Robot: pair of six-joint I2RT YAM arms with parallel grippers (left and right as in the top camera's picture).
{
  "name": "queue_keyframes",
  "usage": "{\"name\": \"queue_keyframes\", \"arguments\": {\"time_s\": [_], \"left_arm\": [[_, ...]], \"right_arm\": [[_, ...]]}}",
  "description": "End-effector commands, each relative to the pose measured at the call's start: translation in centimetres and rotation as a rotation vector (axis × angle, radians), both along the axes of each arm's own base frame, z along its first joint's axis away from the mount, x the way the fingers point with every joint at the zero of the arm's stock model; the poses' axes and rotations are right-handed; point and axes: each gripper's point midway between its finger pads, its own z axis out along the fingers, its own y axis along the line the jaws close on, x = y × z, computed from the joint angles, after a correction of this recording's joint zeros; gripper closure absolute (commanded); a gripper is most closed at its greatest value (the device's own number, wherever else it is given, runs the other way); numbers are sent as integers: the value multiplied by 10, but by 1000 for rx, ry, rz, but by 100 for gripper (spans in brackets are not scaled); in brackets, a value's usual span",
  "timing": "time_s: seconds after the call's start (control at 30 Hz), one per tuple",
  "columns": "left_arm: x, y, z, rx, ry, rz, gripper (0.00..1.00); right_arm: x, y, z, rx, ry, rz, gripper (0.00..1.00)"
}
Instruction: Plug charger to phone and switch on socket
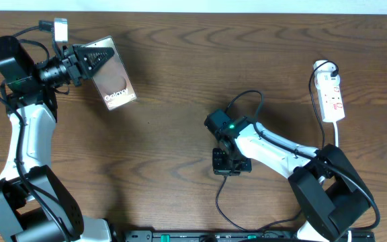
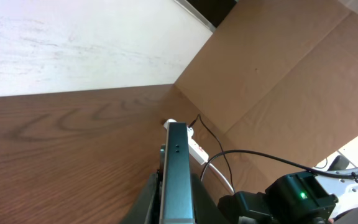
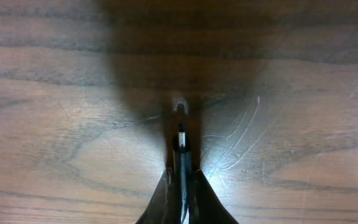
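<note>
My left gripper is shut on the phone and holds it above the table at the far left, with its "Galaxy" screen facing up. In the left wrist view the phone appears edge-on between the fingers, its end pointing toward the socket. The socket is a white power strip lying at the far right. My right gripper sits mid-table, pointing down at the wood. The right wrist view shows my right gripper shut on the charger, whose small black plug tip sticks out just above the table.
A white adapter sits in the strip's far end, and a white lead runs toward me. Black cables loop around the right arm. A brown cardboard wall stands behind the socket.
</note>
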Motion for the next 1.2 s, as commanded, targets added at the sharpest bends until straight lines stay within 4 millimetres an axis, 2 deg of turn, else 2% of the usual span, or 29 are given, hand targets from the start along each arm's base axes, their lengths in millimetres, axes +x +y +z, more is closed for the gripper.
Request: {"name": "queue_keyframes", "arguments": {"time_s": [0.0, 0.1, 0.43, 0.6, 0.8, 1.03, 1.17], "left_arm": [[-3, -1, 1, 2, -15, -24, 92], [-3, -1, 1, 2, -15, -24, 92], [-3, -1, 1, 2, -15, -24, 92], [-3, -1, 1, 1, -15, -25, 92], [-3, -1, 1, 1, -15, -25, 92], [-3, -1, 1, 1, -15, -25, 92], [-3, -1, 1, 1, -14, -24, 92]], "right_arm": [[6, -5, -5, -43, -39, -23, 89], [11, -2, -6, -27, -58, -25, 67], [18, 2, -6, -19, -85, -50, 64], [23, 1, -7, -25, -101, -86, 65], [27, -2, -7, -23, -104, -116, 74], [29, 0, -7, -15, -114, -117, 78], [29, 0, -7, -14, -115, -117, 87]]}}
